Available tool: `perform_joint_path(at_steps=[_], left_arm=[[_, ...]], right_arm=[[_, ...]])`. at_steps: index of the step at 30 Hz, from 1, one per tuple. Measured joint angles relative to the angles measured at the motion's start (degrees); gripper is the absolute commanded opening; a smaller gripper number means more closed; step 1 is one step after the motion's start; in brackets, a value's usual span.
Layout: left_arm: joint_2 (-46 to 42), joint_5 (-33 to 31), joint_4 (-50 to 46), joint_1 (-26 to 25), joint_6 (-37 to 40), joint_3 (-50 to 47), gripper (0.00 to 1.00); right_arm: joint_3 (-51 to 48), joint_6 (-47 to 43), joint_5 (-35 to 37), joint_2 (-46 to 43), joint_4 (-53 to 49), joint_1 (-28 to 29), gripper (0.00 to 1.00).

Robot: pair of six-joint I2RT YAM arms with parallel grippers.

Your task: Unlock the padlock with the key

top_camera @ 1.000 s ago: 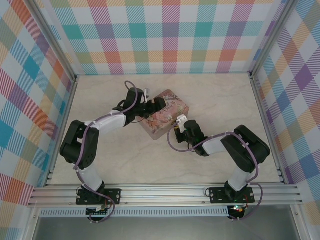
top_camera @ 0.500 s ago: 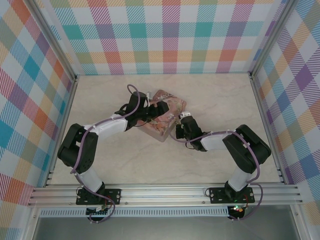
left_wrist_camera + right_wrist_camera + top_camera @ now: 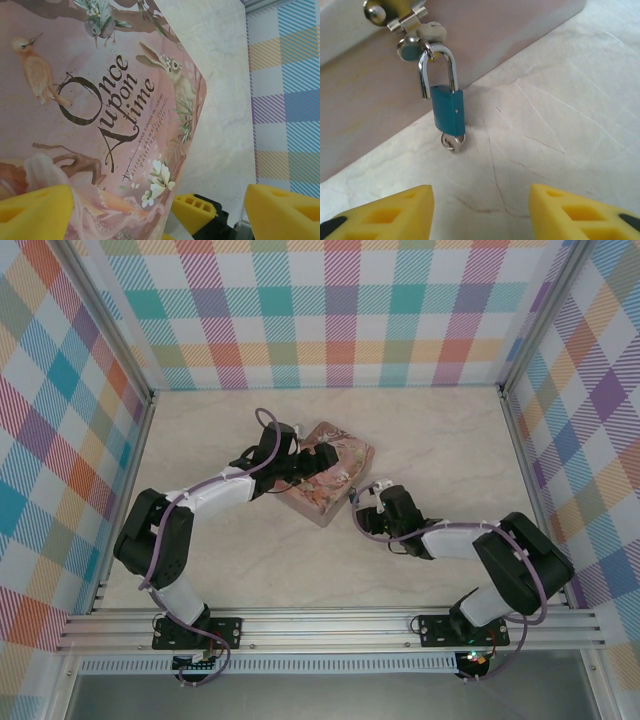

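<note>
Now, over the pale marbled table (image 3: 430,430) between plaid walls (image 3: 340,310), left gripper (image 3: 155,205) and right gripper (image 3: 481,197) stand spread.

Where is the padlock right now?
In the right wrist view, the padlock hangs upper left from the latch of the pink tin, just ahead of the open right gripper, with the key in its bottom.

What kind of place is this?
Probably a lab test booth, not a home: a robot's left arm and right arm bolted to a metal rail, a marble-look table, checked panels boxing it in.
</note>
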Motion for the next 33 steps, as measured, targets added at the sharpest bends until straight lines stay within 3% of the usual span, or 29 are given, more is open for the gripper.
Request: perform_joint_path(at_steps=[6, 11, 18, 33], left_arm=[[-0.31, -0.2, -0.87, 0.0, 0.07, 0.04, 0.89], [-0.33, -0.17, -0.94, 0.0, 0.04, 0.04, 0.89], [-0.33, -0.15, -0.9, 0.0, 0.04, 0.04, 0.89], [-0.33, -0.15, -0.85, 0.0, 0.02, 0.04, 0.89]], right_arm=[[-1.27, -0.57, -9.25, 0.02, 4.09, -6.54, 0.55], [-1.49, 0.31, -19.85, 6.29, 12.39, -12.2, 0.54], [1.03, 2.56, -29.46, 13.73, 20.22, -13.09, 0.46], [3.13, 6.86, -34.1, 19.39, 26.18, -13.16, 0.28]])
